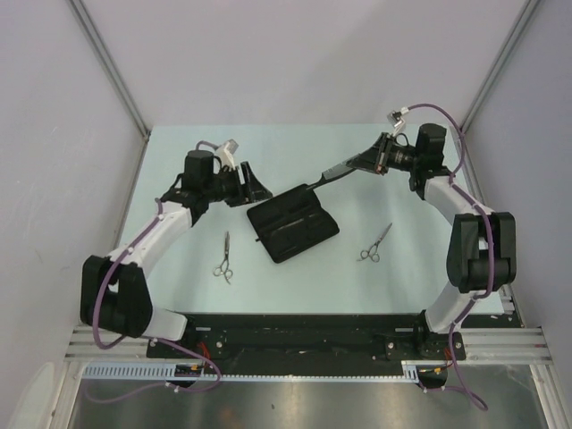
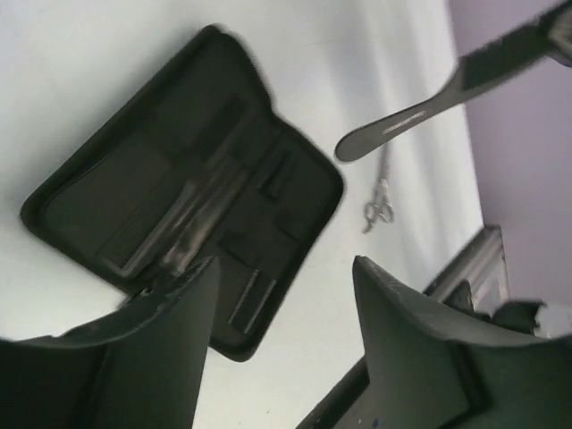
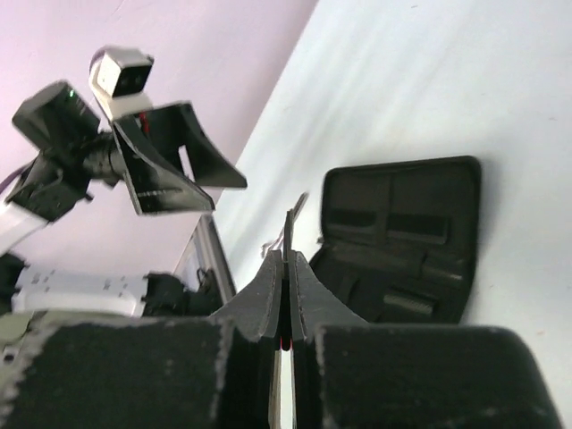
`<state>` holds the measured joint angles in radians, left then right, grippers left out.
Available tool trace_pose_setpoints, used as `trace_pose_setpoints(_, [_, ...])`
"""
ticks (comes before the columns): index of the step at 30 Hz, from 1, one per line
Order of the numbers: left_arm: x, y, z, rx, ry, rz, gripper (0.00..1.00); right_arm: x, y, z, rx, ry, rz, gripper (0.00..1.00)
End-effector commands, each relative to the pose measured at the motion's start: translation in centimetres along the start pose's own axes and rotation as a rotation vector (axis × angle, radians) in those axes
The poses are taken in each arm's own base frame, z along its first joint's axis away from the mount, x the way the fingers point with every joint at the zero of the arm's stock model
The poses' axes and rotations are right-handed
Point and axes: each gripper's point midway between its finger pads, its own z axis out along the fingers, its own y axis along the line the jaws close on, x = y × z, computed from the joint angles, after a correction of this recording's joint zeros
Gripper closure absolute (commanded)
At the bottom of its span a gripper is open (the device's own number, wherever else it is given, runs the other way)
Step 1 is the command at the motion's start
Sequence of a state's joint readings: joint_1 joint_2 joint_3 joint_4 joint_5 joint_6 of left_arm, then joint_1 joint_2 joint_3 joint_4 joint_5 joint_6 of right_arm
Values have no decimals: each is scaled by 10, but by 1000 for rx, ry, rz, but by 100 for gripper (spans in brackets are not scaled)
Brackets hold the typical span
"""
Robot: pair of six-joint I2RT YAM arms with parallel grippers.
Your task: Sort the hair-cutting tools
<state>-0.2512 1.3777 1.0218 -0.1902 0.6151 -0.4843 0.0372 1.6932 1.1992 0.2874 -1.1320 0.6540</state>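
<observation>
My right gripper (image 1: 379, 158) is shut on the black handled comb (image 1: 335, 172) and holds it above the table, its handle end pointing at the open black case (image 1: 292, 225). The right wrist view shows the comb (image 3: 288, 228) edge-on between the closed fingers (image 3: 268, 286). My left gripper (image 1: 256, 189) is open and empty just left of the case; its jaws stand wide apart in the left wrist view (image 2: 284, 268). One pair of silver scissors (image 1: 223, 259) lies left of the case, another (image 1: 375, 243) to its right. A slim comb-like strip (image 2: 147, 239) lies inside the case (image 2: 295, 192).
The table (image 1: 179, 170) is pale, with walls at the back and both sides. The arm bases and a metal rail (image 1: 304, 344) run along the near edge. The comb's handle (image 2: 420, 116) and the right-hand scissors (image 2: 379, 207) show in the left wrist view.
</observation>
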Motion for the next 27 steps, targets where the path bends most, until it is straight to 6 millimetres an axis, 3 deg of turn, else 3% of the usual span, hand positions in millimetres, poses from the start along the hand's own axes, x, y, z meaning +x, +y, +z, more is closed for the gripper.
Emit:
trace_pose_setpoints(1, [21,67,18,-280,51,-151,39,-21,-33,21,130,-106,-36,100])
trace_pose_setpoints(9, [34,124,39,-476,88,-204,53,-16,-76,47,102,-120,18,100])
trace_pose_setpoints(10, [33,127,42,-480,91,-200,54,-11,-88,50,112,-110,40,100])
trace_pose_setpoints(15, [40,150,55,-535,123,-204,65,-6,-111,62,124,-83,65,100])
trace_pose_setpoints(27, [51,179,64,-625,150,-208,69,19,-155,78,144,16,121,100])
